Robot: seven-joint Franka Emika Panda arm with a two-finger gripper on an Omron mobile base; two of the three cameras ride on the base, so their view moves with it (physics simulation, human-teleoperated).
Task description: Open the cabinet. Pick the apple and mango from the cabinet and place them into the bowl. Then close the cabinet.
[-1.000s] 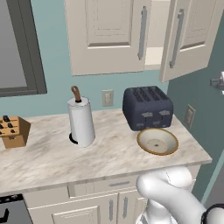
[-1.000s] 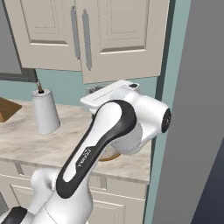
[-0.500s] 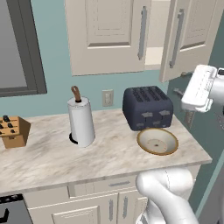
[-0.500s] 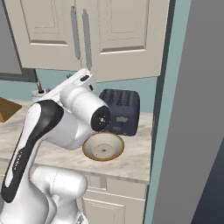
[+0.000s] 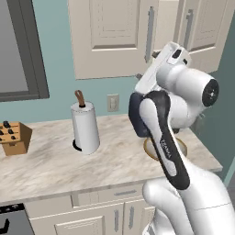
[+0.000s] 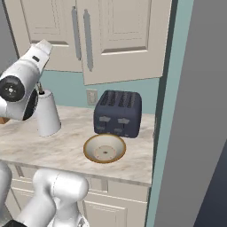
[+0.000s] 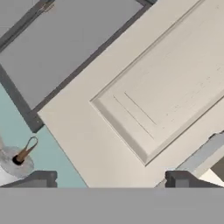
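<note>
Pincer: the pincer (image 7: 108, 178) is spread wide with nothing between its tips, raised close before the left door of the cabinet (image 7: 144, 92).
Cabinet: its panelled door face sits straight ahead of the pincer; a grey bar handle (image 7: 202, 152) lies just off to the side of one tip. In the left base view the right door (image 5: 200, 27) looks swung ajar, the left one shut.
Apple and mango: neither can be made out; the cabinet's inside is hidden from these angles.
Bowl: the bowl (image 6: 105, 149) stands on the counter (image 6: 53, 146) well below the pincer, in front of the dark toaster (image 6: 118, 113), and holds no fruit.
Done: at most one door partly opened.
Left: by my reading, nearly everything: finish opening, fetch both fruits, drop them in the bowl, shut the doors.
</note>
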